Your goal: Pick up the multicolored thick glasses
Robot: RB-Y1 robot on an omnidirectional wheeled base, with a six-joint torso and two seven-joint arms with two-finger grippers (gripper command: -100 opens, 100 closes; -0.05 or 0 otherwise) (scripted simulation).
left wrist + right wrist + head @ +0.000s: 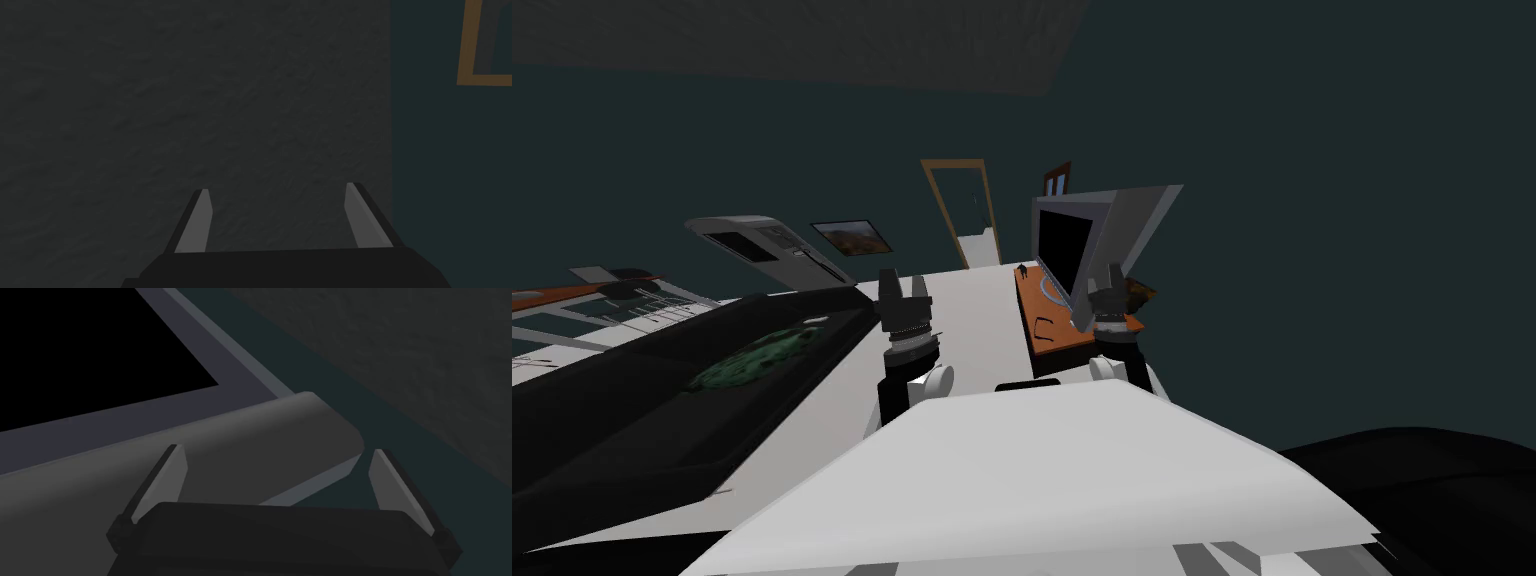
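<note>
orange stand (1028,298) bears glasses (1042,328); left end effector (277,189), right end effector (277,450) wide, empty.

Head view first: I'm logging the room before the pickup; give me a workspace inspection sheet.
Surface: orange tabletop, ahead on my right, bearing a grey monitor.
Job's things: glasses, a small dark outline on the tabletop before the monitor; colours too small to tell.
Clutter: small dark object at the tabletop's far end; green item on black furniture to my left.
Grippers: left gripper open, empty, ahead of my chest; right gripper open, empty, close to the monitor's casing.
Cables: nothing seen.
Surroundings: dark teal walls, wooden door frame, framed picture, pale floor.
</note>
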